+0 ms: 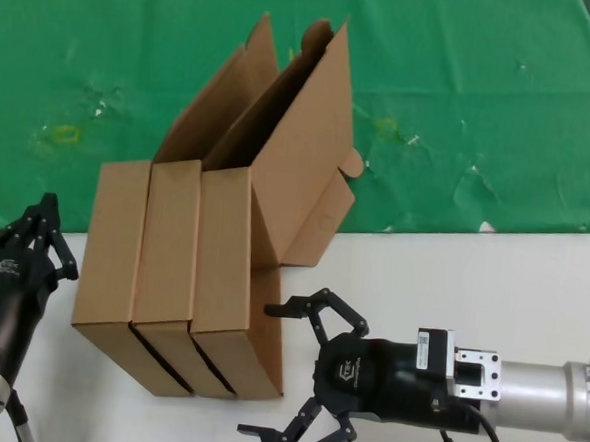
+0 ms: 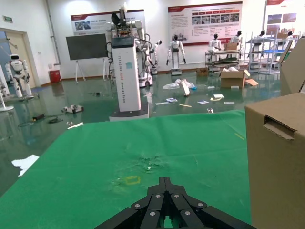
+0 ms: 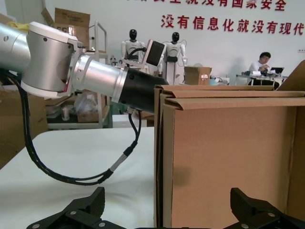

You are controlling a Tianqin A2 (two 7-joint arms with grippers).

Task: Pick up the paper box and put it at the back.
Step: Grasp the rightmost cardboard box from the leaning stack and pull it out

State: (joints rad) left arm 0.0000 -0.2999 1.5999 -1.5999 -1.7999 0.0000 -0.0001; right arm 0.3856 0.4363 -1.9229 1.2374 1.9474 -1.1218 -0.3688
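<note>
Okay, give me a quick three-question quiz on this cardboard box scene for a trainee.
1. True or false: the right hand is open beside the rightmost paper box.
2. How many brown cardboard boxes stand side by side? A) two B) three C) four
3. Fill in: the left hand, fingers together, sits to the boxes' left, and the boxes straddle the edge between the white tabletop and the ____ cloth.

Key: 1 true. 2 B; the left box, the middle box and the rightmost one. 3 green.
</note>
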